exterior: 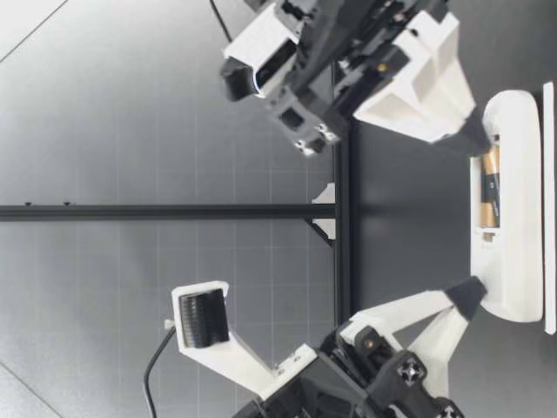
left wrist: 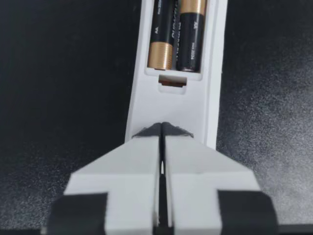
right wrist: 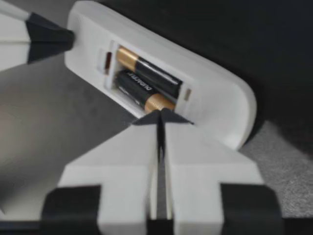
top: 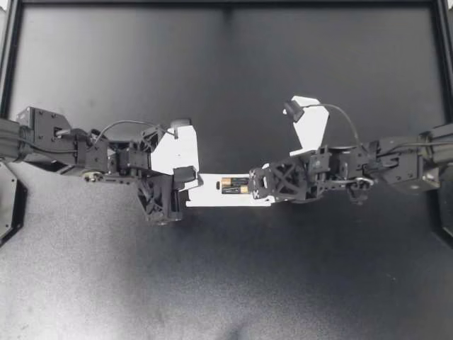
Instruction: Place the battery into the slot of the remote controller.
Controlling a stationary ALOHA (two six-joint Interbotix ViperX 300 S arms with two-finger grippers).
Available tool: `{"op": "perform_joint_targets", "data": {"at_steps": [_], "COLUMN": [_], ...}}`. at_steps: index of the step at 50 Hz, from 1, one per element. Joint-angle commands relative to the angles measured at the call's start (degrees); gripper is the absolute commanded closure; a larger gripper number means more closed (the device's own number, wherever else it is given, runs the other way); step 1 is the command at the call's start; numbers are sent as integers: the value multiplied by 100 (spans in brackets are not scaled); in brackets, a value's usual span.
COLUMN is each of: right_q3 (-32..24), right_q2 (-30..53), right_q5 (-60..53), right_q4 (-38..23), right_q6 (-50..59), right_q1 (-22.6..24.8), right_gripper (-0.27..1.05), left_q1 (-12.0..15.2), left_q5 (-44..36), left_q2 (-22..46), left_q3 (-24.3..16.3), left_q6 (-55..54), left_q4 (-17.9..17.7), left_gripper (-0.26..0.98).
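Observation:
A white remote lies on the dark table with its battery bay open upward. Two black and gold batteries lie side by side in the bay. My left gripper is shut, its tips resting on the remote's end beyond the bay. My right gripper is shut too, its tips down at the other end of the bay. In the left wrist view the tips touch the remote just short of the batteries. In the right wrist view the tips meet the nearer battery's gold end.
A black frame rail borders the table at the back and sides. In the low view a black bar runs behind the arms, with the remote flat on the table between both grippers' tips.

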Motion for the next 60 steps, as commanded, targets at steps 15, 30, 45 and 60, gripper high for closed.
{"op": "perform_joint_targets", "data": {"at_steps": [15, 30, 45, 60], "right_q3": [-132, 141, 422, 413], "right_q2": [-290, -1169, -1266, -1310], "right_q5": [246, 580, 545, 501], "right_q4": [-237, -765, -791, -888], "right_q6": [-26, -18, -26, -26], "right_q1": [35, -79, -123, -114], "right_gripper": [89, 89, 89, 89], "left_q1": [9, -44, -220, -211], "left_q5": [0, -35, 105, 246], "left_q2": [-158, -97, 650, 1020], "left_q3": [-176, -800, -1389, -1494], "left_q6": [9, 62, 26, 9], "left_q4": [-9, 0, -9, 0], "left_gripper": [89, 89, 89, 89]}}
